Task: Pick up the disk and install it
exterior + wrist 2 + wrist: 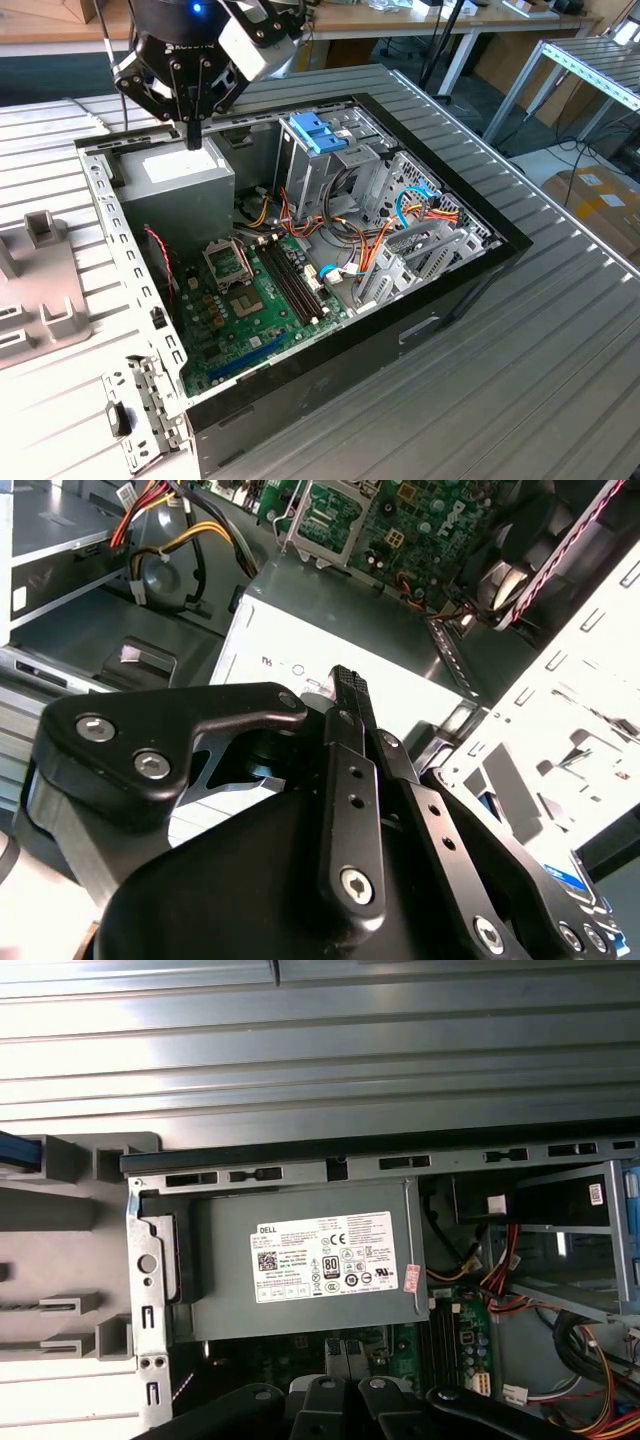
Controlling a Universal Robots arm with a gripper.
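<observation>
1. The gripper point(193, 132), its fingers point(345, 695) pressed together on nothing, hangs just above the grey power-supply box point(185, 182).
2. That box sits in a corner of the open computer case point(330, 380), beside the green motherboard point(262, 292).
3. The case lies on the ribbed surface point(530, 380).
4. Where the disk lies cannot be told.

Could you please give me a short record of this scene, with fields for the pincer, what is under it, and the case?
pincer: the pincer is shut, holding nothing, and points downward
under it: grey power-supply box; whether they touch cannot be told
case: computer case, open, lying on the ribbed metal table
inside the case: green motherboard, drive cage with light-blue handles, coloured cables
</observation>
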